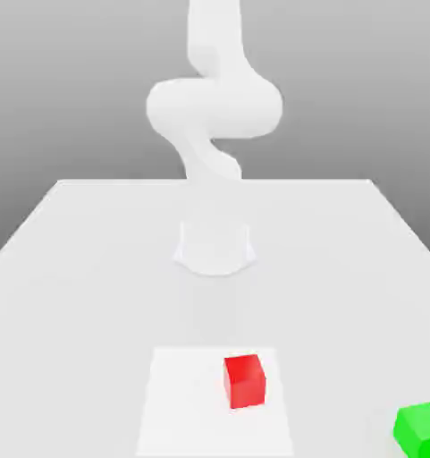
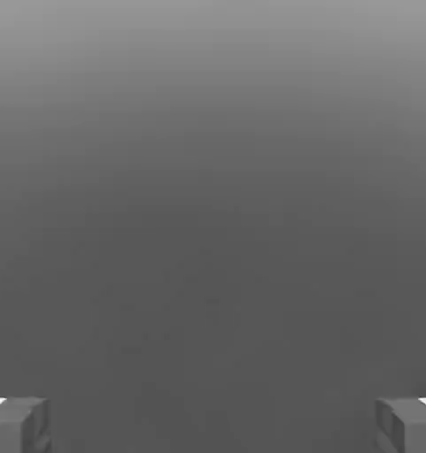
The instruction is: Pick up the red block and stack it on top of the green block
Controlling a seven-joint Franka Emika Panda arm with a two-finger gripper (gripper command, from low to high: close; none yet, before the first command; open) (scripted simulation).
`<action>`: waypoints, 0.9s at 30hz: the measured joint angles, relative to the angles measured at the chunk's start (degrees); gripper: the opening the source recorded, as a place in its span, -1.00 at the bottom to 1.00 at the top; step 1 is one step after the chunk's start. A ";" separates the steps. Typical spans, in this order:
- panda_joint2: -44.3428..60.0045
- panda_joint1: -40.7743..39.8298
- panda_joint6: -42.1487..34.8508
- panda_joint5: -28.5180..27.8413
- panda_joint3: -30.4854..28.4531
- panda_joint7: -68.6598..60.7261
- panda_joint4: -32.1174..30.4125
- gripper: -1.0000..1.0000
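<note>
I can read no text, label, brand, number or sign anywhere before me. The faces of the small bright red matte cube [image 1: 244,380] and the small bright green matte cube [image 1: 421,428] are plain, and the flat white counter [image 1: 93,268] bears only a plain, brighter white patch.

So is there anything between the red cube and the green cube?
Nothing: in the exterior view, only bare white table separates the small red cube from the small green cube.
</note>
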 joint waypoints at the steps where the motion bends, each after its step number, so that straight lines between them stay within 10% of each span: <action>1: 2.33 0.26 1.29 0.08 0.02 -0.31 -1.16 0.00; 26: 54.50 4.29 33.65 -1.15 0.93 -3.94 -20.13 0.00; 27: 55.88 4.37 34.83 -1.27 0.82 -3.85 -19.94 -1.00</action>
